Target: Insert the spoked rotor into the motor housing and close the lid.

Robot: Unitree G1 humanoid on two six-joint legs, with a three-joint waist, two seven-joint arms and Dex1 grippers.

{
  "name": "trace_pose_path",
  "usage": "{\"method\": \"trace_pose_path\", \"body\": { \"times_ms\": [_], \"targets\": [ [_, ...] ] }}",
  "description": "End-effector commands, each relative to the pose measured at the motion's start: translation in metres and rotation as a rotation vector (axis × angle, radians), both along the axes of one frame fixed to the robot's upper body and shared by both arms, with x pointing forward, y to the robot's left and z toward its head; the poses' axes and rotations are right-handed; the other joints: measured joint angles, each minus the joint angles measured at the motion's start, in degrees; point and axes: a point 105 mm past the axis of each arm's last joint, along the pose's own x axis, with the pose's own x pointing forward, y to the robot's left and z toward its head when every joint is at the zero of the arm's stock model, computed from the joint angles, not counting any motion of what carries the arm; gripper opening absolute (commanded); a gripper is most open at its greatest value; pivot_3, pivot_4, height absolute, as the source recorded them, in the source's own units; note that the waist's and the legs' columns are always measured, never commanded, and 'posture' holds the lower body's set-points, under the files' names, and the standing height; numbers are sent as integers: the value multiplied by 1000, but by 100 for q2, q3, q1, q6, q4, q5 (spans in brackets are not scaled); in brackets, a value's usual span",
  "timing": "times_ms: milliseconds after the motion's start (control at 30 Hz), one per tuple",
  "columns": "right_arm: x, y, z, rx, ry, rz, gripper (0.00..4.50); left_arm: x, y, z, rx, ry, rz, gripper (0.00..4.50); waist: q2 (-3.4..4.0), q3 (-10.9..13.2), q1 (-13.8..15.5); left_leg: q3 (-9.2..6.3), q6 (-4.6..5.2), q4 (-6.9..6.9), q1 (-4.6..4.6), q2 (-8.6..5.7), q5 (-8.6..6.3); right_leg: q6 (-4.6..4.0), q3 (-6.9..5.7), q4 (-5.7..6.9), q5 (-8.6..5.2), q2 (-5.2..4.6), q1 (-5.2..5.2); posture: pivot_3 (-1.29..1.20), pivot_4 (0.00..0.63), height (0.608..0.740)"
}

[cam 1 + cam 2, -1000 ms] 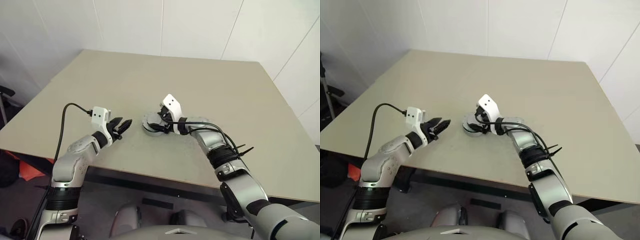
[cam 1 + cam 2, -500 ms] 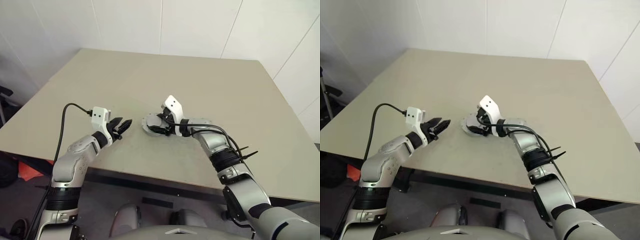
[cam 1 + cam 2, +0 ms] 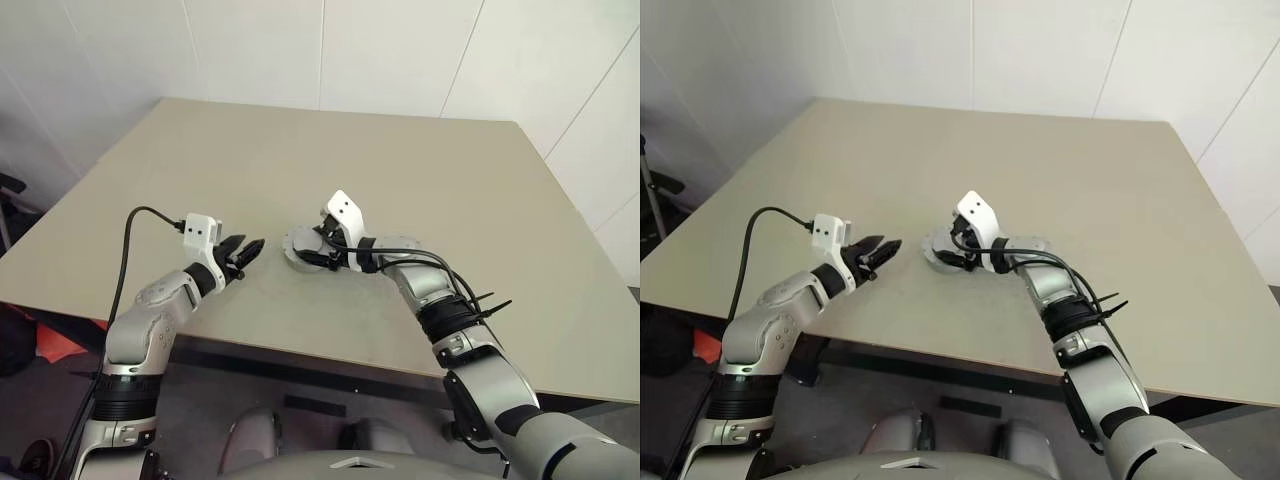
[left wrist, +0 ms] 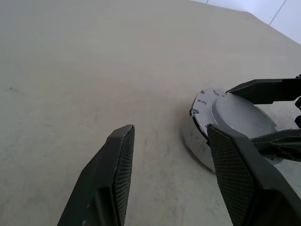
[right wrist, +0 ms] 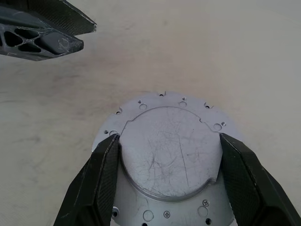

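- The lid, a scratched grey metal disc with a raised round centre and screw-holed flange, lies on the motor housing; it looks rigid, weighty and slick.
- Right end effector straddles the raised centre, fingers against its edges — likely the best hold.
- Left end effector hangs apart, empty, beside it.

walls: white panels | furniture: beige table | floor: grey

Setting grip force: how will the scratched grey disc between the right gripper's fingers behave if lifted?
The lid looks like solid metal, so probably stiff and heavy for its size. Its smooth curved edge might slip in the right gripper's fingers. Lying flat, it seems unlikely to roll.
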Motion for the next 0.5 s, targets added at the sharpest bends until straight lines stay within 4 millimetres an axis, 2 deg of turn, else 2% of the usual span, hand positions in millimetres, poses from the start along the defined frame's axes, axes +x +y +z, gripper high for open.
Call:
{"method": "trace_pose_path", "body": {
  "times_ms": [33,500],
  "targets": [
    [2,-4,-7,-35,19,-23,3184,0,-2,13,2,-53,-8,2600,0,0,0,0,0,0,1,0,0,0,0,1,0,0,0,0,0,740],
    [0,-12,-27,-106,55,-29,3184,0,-1,14,5,-56,-5,2600,0,0,-1,0,5,-2,24,0,-3,0,1,1,0,0,18,0,0,740]
  ]
}}
